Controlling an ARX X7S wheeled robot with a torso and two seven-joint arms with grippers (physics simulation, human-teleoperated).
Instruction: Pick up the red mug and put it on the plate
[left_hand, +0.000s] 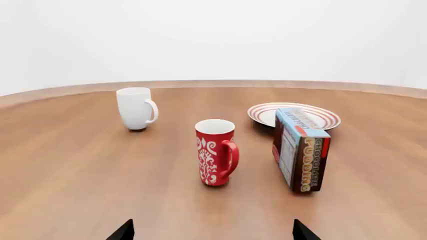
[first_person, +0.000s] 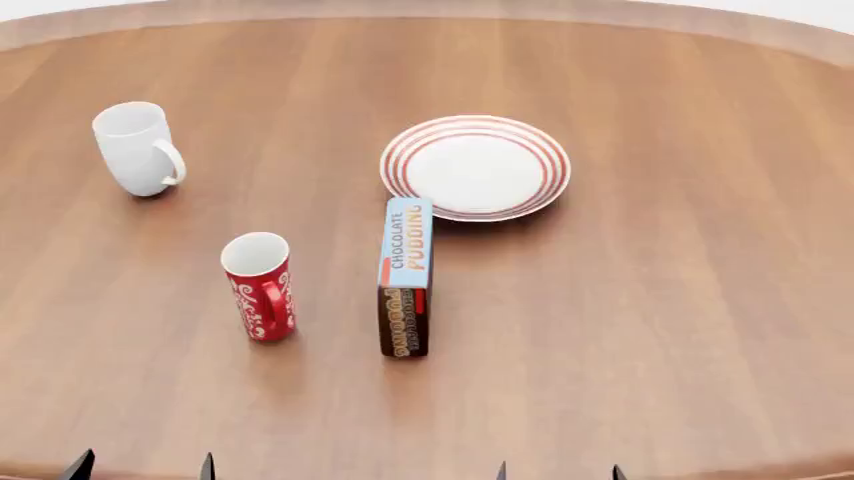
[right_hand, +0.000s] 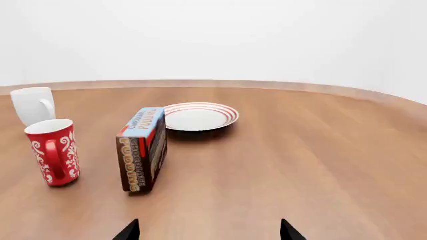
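box (first_person: 406, 270) | top face: "CHOCOLATE PUDDING" | end face: same

Bright, even, sharp; soft contact shadows.

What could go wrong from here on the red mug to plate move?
1. The pudding box stands upright between the red mug and the plate; a low carry may topple it.
2. The mug is tall and narrow, so an off-centre approach by the left end effector may tip it.
3. The white mug could be grabbed instead.

Red mug (first_person: 260, 285) left of pudding box (first_person: 404, 280), plate (first_person: 475, 167) behind box
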